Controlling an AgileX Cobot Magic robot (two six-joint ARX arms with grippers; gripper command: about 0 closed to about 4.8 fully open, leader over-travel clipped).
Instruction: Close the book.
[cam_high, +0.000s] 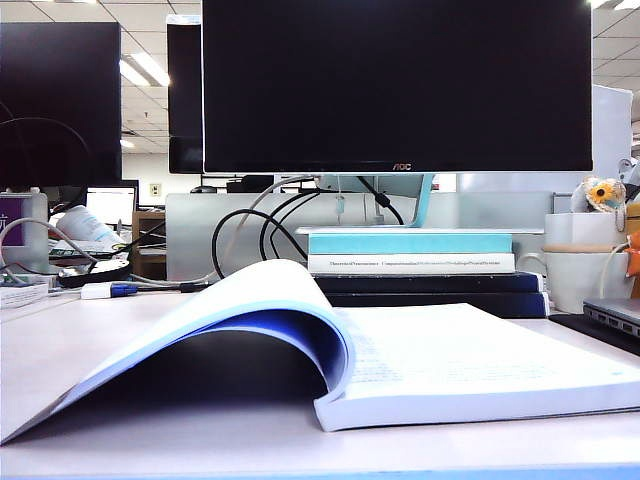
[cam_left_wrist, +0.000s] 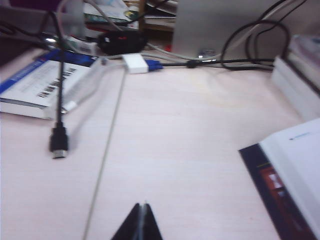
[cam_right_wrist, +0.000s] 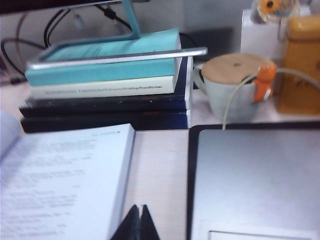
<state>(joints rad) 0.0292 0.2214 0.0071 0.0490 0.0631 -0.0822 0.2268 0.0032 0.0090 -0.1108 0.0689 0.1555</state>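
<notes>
Book (cam_high: 420, 365) lies open on pale wood-grain desk (cam_high: 150, 445), front centre in ext. view. Thick white page block flat on the right side; left part arches up in a smooth curve, blue underside showing, outer edge down on the desk. Paper matte, fine print. In left wrist view a dark glossy cover corner (cam_left_wrist: 272, 195) pokes out under the pages.

Behind book: stack w/ teal-and-white book (cam_high: 410, 250) on top of thin dark books (cam_high: 430, 290), monitor stand resting on it. Rt of stack: grey mug w/ round wooden lid (cam_right_wrist: 235, 82). Closed grey laptop (cam_right_wrist: 255, 175), smooth matte, just beside book's rt edge.

Left gripper (cam_left_wrist: 139, 222): dark fingertips pressed together to a point, holding nothing, over bare desk left of book. Black cable plug (cam_left_wrist: 58, 145) nearby.

Right gripper (cam_right_wrist: 137, 222): tips likewise together, empty, over the strip of desk betw. book and laptop.
</notes>
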